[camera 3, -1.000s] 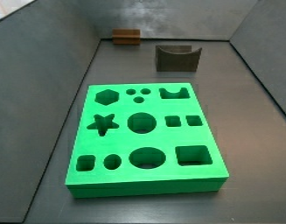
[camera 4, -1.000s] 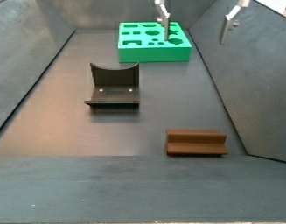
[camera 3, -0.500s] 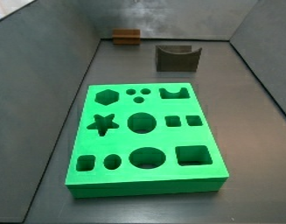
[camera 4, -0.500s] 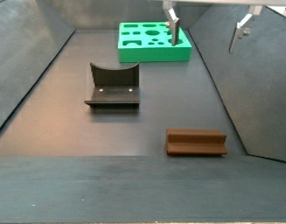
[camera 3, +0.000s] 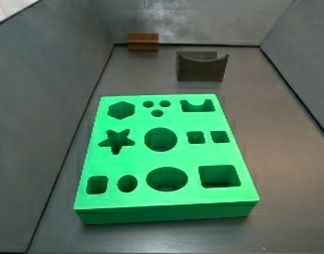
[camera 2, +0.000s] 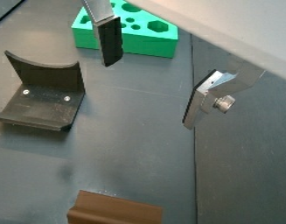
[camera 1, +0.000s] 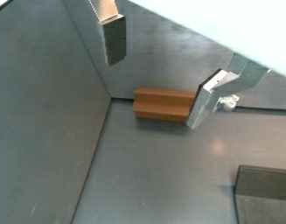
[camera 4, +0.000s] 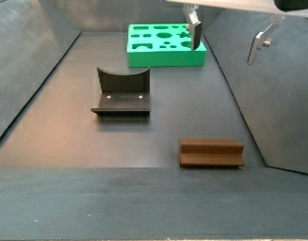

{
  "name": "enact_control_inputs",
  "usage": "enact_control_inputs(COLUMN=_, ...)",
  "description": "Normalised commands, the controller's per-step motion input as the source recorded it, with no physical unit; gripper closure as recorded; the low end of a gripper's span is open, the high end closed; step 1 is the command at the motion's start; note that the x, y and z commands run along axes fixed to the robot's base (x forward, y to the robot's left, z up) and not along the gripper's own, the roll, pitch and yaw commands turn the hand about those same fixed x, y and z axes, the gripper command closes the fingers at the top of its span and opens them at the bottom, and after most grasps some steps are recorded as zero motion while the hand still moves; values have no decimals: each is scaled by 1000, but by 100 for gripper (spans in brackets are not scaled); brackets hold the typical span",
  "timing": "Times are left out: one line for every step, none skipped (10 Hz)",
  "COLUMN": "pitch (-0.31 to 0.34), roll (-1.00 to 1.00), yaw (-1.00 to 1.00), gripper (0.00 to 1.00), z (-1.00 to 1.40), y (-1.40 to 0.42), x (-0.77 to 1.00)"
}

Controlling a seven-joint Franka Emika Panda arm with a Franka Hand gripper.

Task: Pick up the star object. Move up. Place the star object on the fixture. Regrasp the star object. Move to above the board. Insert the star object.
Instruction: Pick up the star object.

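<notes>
- One green board fills most of what you see in a side view, flat on the dark floor, its star-shaped hole on one long edge; it also shows at the far end in the side view from the opposite end.
- Behind it in that side view stands the fixture, well apart from the board; from the opposite end you see its curved notch and base plate.
- Your gripper hangs high, near the brown block's end of the floor, only its two silver fingers dropping into the top of the picture.
- The fingers are spread wide with nothing between them; the second wrist view shows mostly bare floor in the gap.
- The star object lies on the floor at the opposite end from the board, well apart from the fixture and from the gripper; it shows as a small brown block against the back wall, and its star outline cannot be made out.
- Against the earlier pictures, the fingers have shifted sideways along the top edge in the side view; board, fixture and block lie unmoved.
</notes>
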Motion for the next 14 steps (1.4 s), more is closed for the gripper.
enact_control_inputs(pitch=30, roll=-11, yaw=-626, gripper=0, z=-186, y=303, x=354)
enact_control_inputs(pitch=0, roll=-20, yaw=-831, gripper=0, z=-226, y=123, x=237)
enact_control_inputs(pitch=0, roll=-4, yaw=-937, gripper=0, z=-280, y=40, x=106)
enact_control_inputs(pitch=0, roll=0, yaw=-983, gripper=0, z=-294, y=0, x=60)
enact_control_inputs(pitch=-4, roll=-6, yaw=-1000, gripper=0, z=-254, y=0, x=23)
enact_control_inputs(pitch=-7, roll=0, yaw=-1000, gripper=0, z=-249, y=0, x=0)
enact_control_inputs(pitch=0, roll=-7, yaw=-266, gripper=0, z=-26, y=106, x=0)
enact_control_inputs(pitch=0, roll=0, yaw=0, gripper=0, z=-43, y=0, x=17)
enact_control_inputs(pitch=0, roll=-14, yaw=-169, gripper=0, z=-211, y=209, x=-49)
enact_control_inputs(pitch=-29, roll=-74, yaw=-320, gripper=0, z=-480, y=371, x=-217)
enact_control_inputs(pitch=-77, roll=-61, yaw=-303, gripper=0, z=-540, y=400, x=-309)
enact_control_inputs(pitch=-94, roll=-61, yaw=-306, gripper=0, z=-509, y=414, x=-334)
enact_control_inputs(pitch=-76, roll=-70, yaw=-331, gripper=0, z=-331, y=389, x=-297)
enact_control_inputs(pitch=-21, roll=-63, yaw=-354, gripper=0, z=-69, y=363, x=-57)
